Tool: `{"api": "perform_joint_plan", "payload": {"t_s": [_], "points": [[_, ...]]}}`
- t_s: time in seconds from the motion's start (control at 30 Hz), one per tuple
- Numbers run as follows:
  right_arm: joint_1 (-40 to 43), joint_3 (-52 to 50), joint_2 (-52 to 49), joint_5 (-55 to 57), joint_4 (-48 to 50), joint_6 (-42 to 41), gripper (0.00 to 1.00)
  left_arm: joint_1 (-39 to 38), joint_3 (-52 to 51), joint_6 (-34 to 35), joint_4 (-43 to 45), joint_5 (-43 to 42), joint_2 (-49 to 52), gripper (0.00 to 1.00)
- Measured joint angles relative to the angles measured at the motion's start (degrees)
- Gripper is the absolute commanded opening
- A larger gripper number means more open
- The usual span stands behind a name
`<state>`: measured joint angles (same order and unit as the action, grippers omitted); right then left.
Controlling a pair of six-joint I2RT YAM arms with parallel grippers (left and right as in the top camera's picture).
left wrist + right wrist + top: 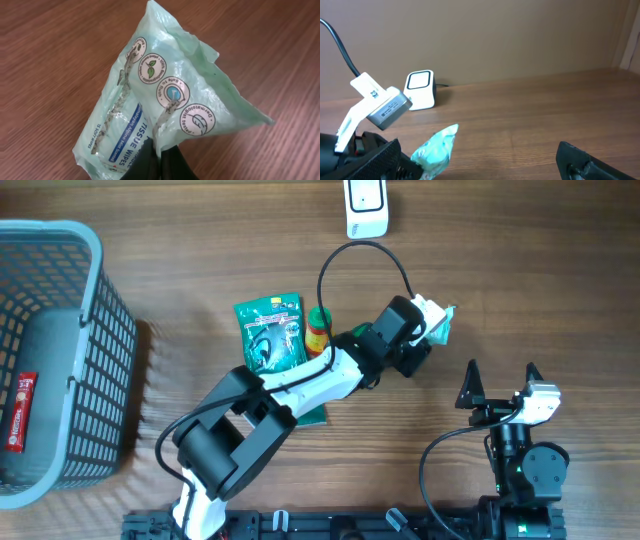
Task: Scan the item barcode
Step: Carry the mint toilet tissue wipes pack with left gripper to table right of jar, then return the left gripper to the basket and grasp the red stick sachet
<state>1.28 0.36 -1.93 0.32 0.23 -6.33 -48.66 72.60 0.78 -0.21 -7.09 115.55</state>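
The item is a pale green pack of tissue wipes [165, 95]. My left gripper [159, 152] is shut on its lower edge and holds it up above the table. In the overhead view the pack [445, 325] pokes out of the left gripper [430, 335] right of centre. No barcode shows on the faces I see. The white scanner [366, 208] stands at the far edge, and is also in the right wrist view [420, 90]. My right gripper [500, 383] stands open near the front right, empty, a little short of the pack [436, 150].
A green packet [270, 332] and a small bottle [319, 328] lie by the left arm, with a dark green item [315, 416] partly under it. A grey basket [85, 350] at the left holds a red packet [20, 412]. A black cable [360, 255] loops above the left arm.
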Motion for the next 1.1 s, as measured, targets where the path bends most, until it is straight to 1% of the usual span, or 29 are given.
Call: {"api": "perform_joint_plan", "payload": {"t_s": [0.07,0.27,0.33,0.4,0.5,0.67,0.77,0.8,0.9,0.93,1.03,1.07,1.1], "points": [[0.0,0.0,0.0,0.0,0.0,0.0,1.0,0.0,0.0,0.0,-0.3,1.0,0.0,0.17],[0.0,0.0,0.0,0.0,0.0,0.0,0.99,0.0,0.0,0.0,0.6,1.9,0.0,0.18],[0.0,0.0,0.0,0.0,0.0,0.0,1.0,0.0,0.0,0.0,0.6,1.9,0.0,0.13],[0.0,0.0,0.0,0.0,0.0,0.0,1.0,0.0,0.0,0.0,0.6,2.1,-0.6,0.12],[0.0,0.0,0.0,0.0,0.0,0.0,1.0,0.0,0.0,0.0,0.6,3.8,-3.4,0.11],[0.0,0.0,0.0,0.0,0.0,0.0,1.0,0.0,0.0,-1.8,0.2,9.7,-13.5,0.11],[0.0,0.0,0.0,0.0,0.0,0.0,1.0,0.0,0.1,-3.9,-2.6,15.0,-20.8,0.11],[0.0,0.0,0.0,0.0,0.0,0.0,1.0,0.3,0.2,-4.9,-6.1,19.3,-25.1,0.11],[0.0,0.0,0.0,0.0,0.0,0.0,1.0,2.6,0.7,-5.4,-12.7,24.5,-30.7,0.11],[0.0,0.0,0.0,0.0,0.0,0.0,1.0,4.5,0.6,-5.5,-15.8,26.4,-32.8,0.11],[0.0,0.0,0.0,0.0,0.0,0.0,1.0,13.8,0.6,-4.7,-22.1,30.8,-39.9,0.12],[0.0,0.0,0.0,0.0,0.0,0.0,1.0,16.6,0.6,-4.1,-23.7,31.3,-41.9,0.16],[0.0,0.0,0.0,0.0,0.0,0.0,1.0,20.4,0.6,-3.0,-25.7,32.0,-44.6,0.36]]}}
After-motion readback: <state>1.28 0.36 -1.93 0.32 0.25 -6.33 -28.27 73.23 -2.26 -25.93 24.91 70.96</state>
